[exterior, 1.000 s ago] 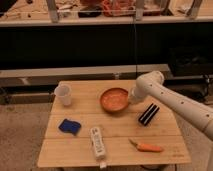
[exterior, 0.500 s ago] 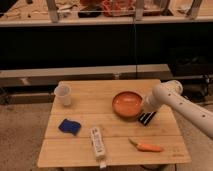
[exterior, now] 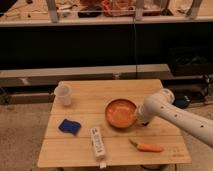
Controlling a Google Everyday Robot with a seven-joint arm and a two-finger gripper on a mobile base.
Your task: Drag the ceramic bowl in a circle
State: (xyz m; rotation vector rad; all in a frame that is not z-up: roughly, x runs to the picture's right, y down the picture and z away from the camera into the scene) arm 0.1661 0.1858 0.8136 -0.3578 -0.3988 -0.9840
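The ceramic bowl (exterior: pixel 120 112) is round, shallow and orange-red with a darker rim. It sits right of centre on the wooden table (exterior: pixel 100 92). My white arm reaches in from the right. My gripper (exterior: pixel 138 119) is at the bowl's right rim, touching or very close to it. The arm hides the table behind the gripper.
A translucent white cup (exterior: pixel 63 94) stands at the table's back left. A blue sponge (exterior: pixel 69 126) lies front left, a white bottle-like object (exterior: pixel 98 142) front centre, and a carrot (exterior: pixel 145 147) front right. Dark shelving runs behind the table.
The bowl first slid right with the gripper, then toward the table's front and slightly left. The arm followed and now covers the black object seen earlier.
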